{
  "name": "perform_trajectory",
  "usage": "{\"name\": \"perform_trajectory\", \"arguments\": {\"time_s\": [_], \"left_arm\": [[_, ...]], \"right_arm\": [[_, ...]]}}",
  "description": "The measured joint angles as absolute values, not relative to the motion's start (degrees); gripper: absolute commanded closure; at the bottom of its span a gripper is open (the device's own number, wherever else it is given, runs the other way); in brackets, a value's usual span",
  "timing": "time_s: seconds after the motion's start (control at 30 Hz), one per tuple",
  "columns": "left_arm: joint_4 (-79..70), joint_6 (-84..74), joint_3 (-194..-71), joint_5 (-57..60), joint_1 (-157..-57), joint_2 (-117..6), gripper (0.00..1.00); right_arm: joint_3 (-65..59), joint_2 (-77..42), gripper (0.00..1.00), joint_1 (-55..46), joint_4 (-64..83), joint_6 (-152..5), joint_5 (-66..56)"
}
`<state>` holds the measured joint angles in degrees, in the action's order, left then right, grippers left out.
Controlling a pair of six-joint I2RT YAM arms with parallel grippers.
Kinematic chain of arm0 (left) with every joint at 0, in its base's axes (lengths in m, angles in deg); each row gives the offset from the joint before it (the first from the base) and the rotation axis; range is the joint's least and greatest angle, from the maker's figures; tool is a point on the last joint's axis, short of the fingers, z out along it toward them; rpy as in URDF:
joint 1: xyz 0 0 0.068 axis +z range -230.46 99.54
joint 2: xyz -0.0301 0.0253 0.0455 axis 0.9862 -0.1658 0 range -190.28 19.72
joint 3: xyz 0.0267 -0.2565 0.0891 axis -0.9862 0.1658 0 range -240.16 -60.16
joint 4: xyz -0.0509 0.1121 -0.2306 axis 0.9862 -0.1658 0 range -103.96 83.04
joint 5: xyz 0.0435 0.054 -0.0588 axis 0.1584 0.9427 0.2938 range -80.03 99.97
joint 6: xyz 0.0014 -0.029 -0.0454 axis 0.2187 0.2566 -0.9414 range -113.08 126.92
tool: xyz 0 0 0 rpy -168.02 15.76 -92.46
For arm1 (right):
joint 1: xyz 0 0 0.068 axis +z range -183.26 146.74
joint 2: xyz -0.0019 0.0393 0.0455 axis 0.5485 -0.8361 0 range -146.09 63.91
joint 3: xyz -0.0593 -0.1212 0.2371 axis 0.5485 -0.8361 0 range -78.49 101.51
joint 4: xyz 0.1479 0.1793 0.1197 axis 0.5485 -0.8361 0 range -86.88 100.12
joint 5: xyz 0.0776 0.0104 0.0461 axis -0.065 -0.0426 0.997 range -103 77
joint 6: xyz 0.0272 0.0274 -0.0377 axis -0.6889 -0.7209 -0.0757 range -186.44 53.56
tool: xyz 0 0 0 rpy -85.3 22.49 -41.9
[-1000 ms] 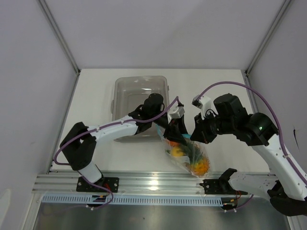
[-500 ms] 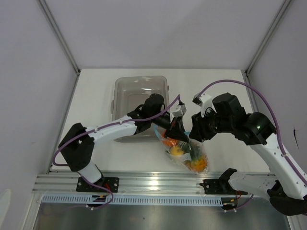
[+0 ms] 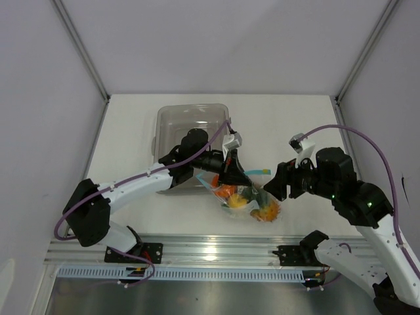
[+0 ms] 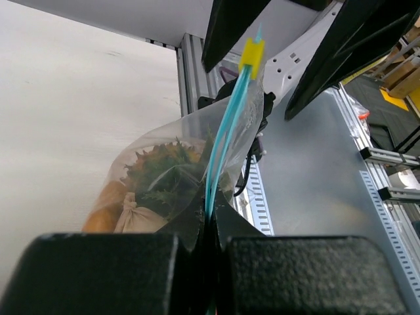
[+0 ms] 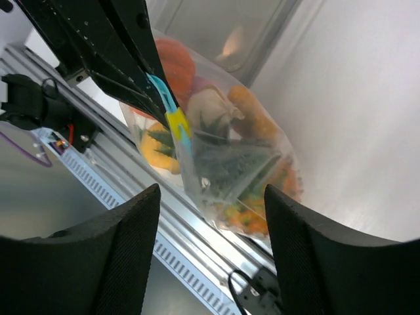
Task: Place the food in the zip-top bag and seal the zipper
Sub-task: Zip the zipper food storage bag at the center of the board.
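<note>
Top view, left gripper (image 3: 231,174): closed on the zipper (image 3: 256,172) partway in from its tray-side end, fingers pinched tight.
Top view, right gripper (image 3: 272,186): jaws apart, just beside the strip's other end, holding nothing.
Top view, zip-top bag (image 3: 246,199): between the two grippers, toward the near edge of the table (image 3: 131,131) at about mid-width, just off the near right corner of the tray (image 3: 190,118). You cannot tell whether its bottom touches the table.
Top view, food (image 3: 237,202): orange, yellow and green pieces bunched inside the bag.
Left wrist, fingers (image 4: 105,269): both pads pressed together, the blue strip coming out from between them.
Left wrist, yellow slider (image 4: 251,54): near the strip's far end, seen between the right gripper's two spread fingers.
Left wrist, green sprig (image 4: 164,180): inside the bag, left of the strip, above a beige bit (image 4: 139,218).
Left wrist, seal: you cannot tell whether the strip is shut along its whole length.
Right wrist, own fingers: wide apart, the bag framed between them but farther off, no contact.
Right wrist, bag: hangs from the left gripper's hold on the strip, the food showing through the clear plastic.
</note>
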<state>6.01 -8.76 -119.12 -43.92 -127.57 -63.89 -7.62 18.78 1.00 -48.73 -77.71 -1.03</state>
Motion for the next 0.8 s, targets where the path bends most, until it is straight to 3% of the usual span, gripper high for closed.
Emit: {"name": "perform_trajectory", "arguments": {"time_s": [0.17, 0.23, 0.27, 0.37, 0.67, 0.8], "left_arm": [[8.39, -11.12, -116.93, -43.92, -127.57, -63.74, 1.00], [8.63, -11.60, -116.43, -43.92, -127.57, -63.74, 0.99], [8.76, -11.76, -116.30, -43.92, -127.57, -63.74, 0.99], [9.11, -12.26, -116.30, -43.94, -127.57, -63.72, 0.99], [10.14, -12.89, -116.08, -43.72, -127.57, -63.63, 0.99], [11.89, -14.09, -115.64, -43.76, -127.57, -63.63, 0.99]], "right_arm": [[-14.96, 20.25, 0.39, 0.47, -40.21, -78.84, 5.17], [-16.34, 19.83, 0.45, 0.36, -36.95, -78.84, 7.58], [-16.82, 19.44, 0.55, 0.34, -35.51, -78.78, 8.85], [-18.04, 18.57, 0.71, 0.27, -31.77, -78.78, 11.69], [-20.99, 20.90, 0.55, -0.42, -28.47, -78.95, 14.20], [-22.94, 23.37, 0.56, -1.19, -27.88, -79.78, 14.40]]}}
